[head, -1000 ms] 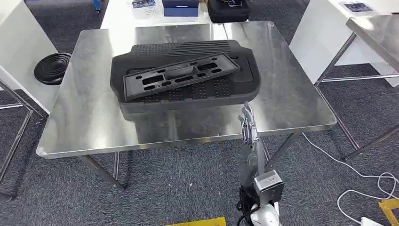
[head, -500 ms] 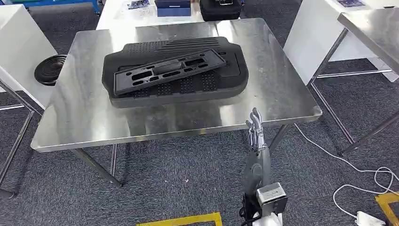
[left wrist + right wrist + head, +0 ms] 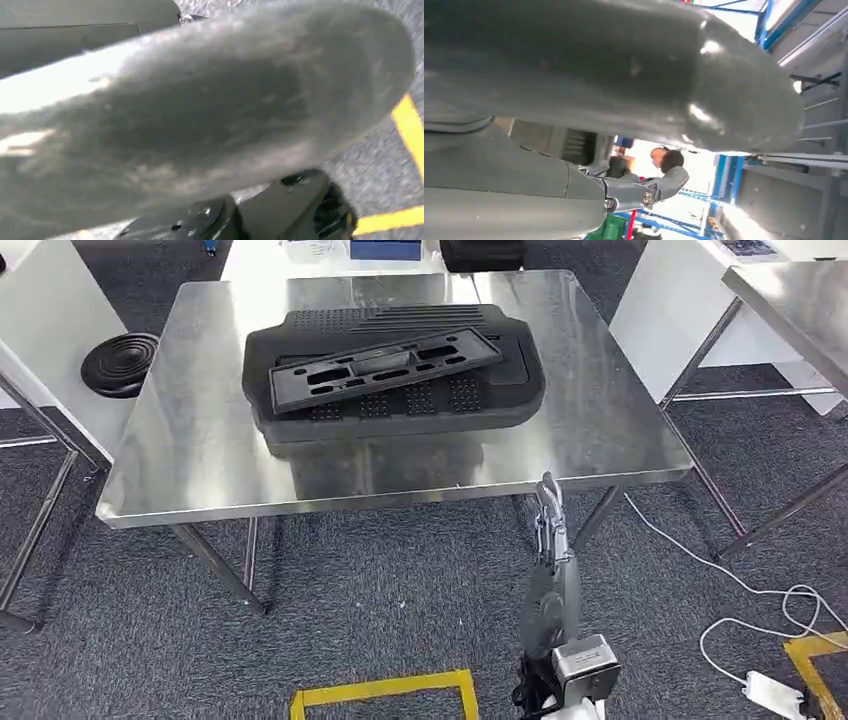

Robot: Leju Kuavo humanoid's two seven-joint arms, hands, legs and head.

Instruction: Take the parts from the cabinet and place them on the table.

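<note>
Head view: a steel table [image 3: 180, 455] stands on grey carpet, with white benches to its left and right. A round black ribbed disc [image 3: 118, 364] is beside the left bench, below its top, near the table's left edge. Beyond the far edge sit a blue box [image 3: 384, 249] and a black case [image 3: 482, 253]. A white cable [image 3: 760, 592] trails over the floor at the right to a white plug block [image 3: 772, 694], and yellow floor tape [image 3: 385, 693] marks a rectangle below the table. Nothing lies between the robot and the table's near edge but open carpet.

Two parts are on the table. The large black moulded part [image 3: 400, 410] is a broad slab with ribbed and perforated panels and rounded corners, sitting on the far middle of the tabletop. The flat black frame [image 3: 385, 368], long and narrow with several rectangular cut-outs, lies slantwise on top of it, its right end raised.

The right hand [image 3: 550, 525] hangs just in front of the near table edge with fingers straight and close together, holding nothing.

Left wrist view: the left hand [image 3: 200, 120] is a blurred grey mass over carpet and yellow tape; I cannot tell how its fingers lie.

Right wrist view: the thick grey thumb and one dark finger [image 3: 659, 187] stretch out, gripping nothing. A person [image 3: 666, 160] stands far behind among blue racking [image 3: 769, 25].
</note>
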